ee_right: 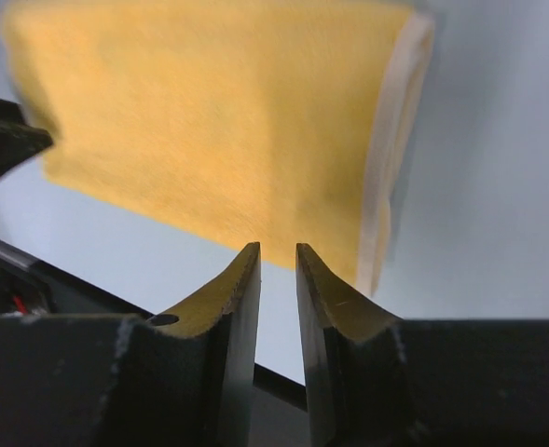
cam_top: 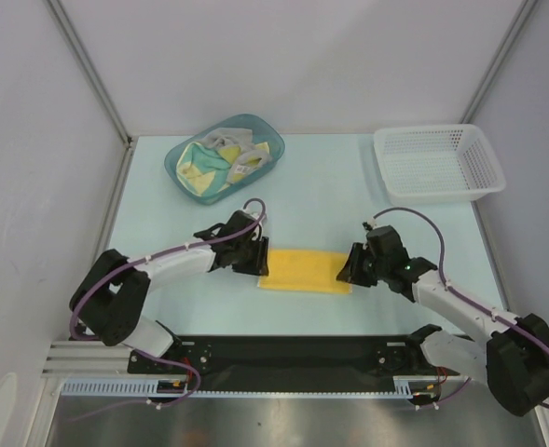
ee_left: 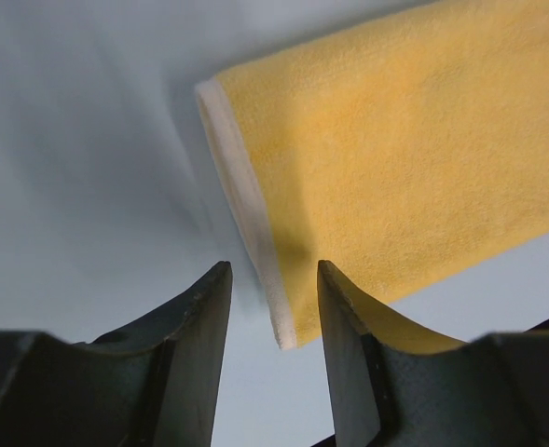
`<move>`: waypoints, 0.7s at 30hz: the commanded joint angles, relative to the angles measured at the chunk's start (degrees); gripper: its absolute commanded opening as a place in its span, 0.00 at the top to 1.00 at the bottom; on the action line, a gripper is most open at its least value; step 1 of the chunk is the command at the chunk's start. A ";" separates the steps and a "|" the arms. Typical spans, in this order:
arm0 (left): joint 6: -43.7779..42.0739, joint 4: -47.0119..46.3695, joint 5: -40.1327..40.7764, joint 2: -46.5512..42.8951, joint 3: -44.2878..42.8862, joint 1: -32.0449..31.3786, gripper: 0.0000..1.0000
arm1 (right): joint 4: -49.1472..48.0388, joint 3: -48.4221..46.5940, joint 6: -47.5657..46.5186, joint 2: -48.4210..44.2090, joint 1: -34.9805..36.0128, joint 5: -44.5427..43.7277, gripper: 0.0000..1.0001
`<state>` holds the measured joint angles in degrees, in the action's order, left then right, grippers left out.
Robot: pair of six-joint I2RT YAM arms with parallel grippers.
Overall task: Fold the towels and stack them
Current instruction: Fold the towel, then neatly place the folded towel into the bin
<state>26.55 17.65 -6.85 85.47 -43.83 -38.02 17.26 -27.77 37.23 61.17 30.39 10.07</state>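
The bright yellow terry towel (cam_top: 304,271), folded into a long strip, lies flat near the middle of the pale blue surface (cam_top: 321,196), its short ends pointing left and right. That layout suits folding it end to end next, I judge, and 1 hand waits at each end: the left hand (cam_top: 255,255) and the right hand (cam_top: 351,266). The left wrist view shows what the overhead view cannot: open jaws with the towel's white-bound corner lying between the tips, unpinched. The right wrist view shows jaws nearly together, a narrow gap holding nothing, just short of the towel's near edge. Far left, the teal plastic tub (cam_top: 171,169) holds more crumpled towels (cam_top: 220,160); far right stands the white mesh basket (cam_top: 488,158).
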 commanded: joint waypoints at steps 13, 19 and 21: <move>-1.84 -2.27 -0.35 5.40 -12.41 -0.13 0.48 | -13.65 -5.19 -7.26 15.30 -11.76 5.86 0.75; -2.81 1.24 4.91 13.23 -14.70 -0.04 0.50 | -12.25 -3.96 -9.81 13.72 -12.29 0.85 0.74; -2.55 1.42 5.27 13.40 -14.35 -0.04 0.50 | -9.89 -4.31 -10.34 13.45 -12.29 0.31 0.72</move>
<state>25.19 18.04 -4.27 98.50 -56.66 -38.02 6.63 -31.75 29.28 76.23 18.50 13.52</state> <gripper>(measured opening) 0.495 0.267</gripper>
